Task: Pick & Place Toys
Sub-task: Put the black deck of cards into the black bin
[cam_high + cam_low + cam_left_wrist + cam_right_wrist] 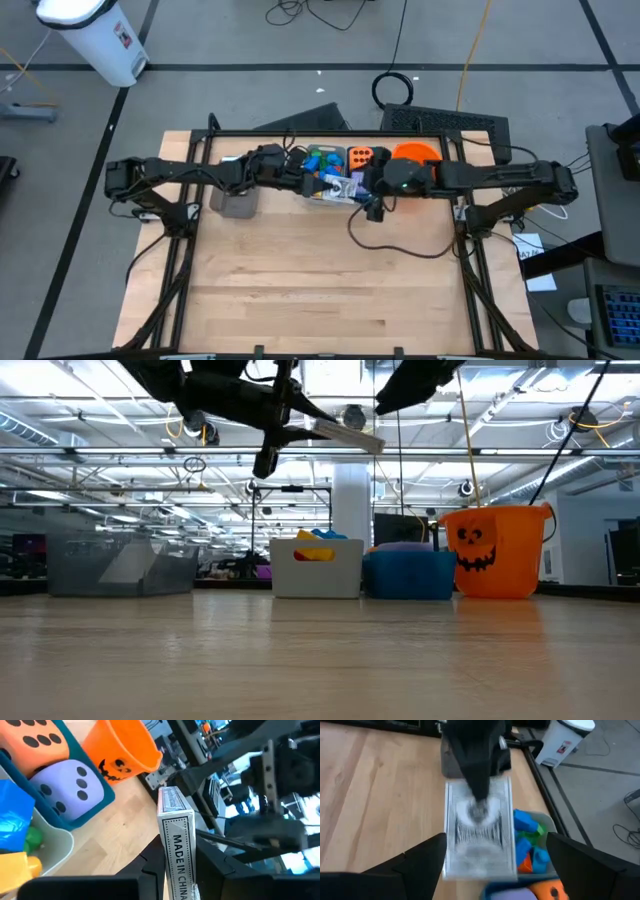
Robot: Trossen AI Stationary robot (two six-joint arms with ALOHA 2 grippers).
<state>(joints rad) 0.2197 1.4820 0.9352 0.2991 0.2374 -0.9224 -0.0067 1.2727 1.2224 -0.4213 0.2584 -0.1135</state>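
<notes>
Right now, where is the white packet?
The packet is off the table, held in the left end effector above the toy bins at the far middle of the table, facing the open right end effector.

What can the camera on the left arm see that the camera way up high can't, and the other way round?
Only the left wrist view shows the words printed on the edge of the white packet and the face on the orange bucket. Only the high view shows the whole wooden table, both arms, the grey bin and the white trash can on the floor. Both show the left gripper shut on the packet, the orange dice, the purple dice and the bucket.
</notes>
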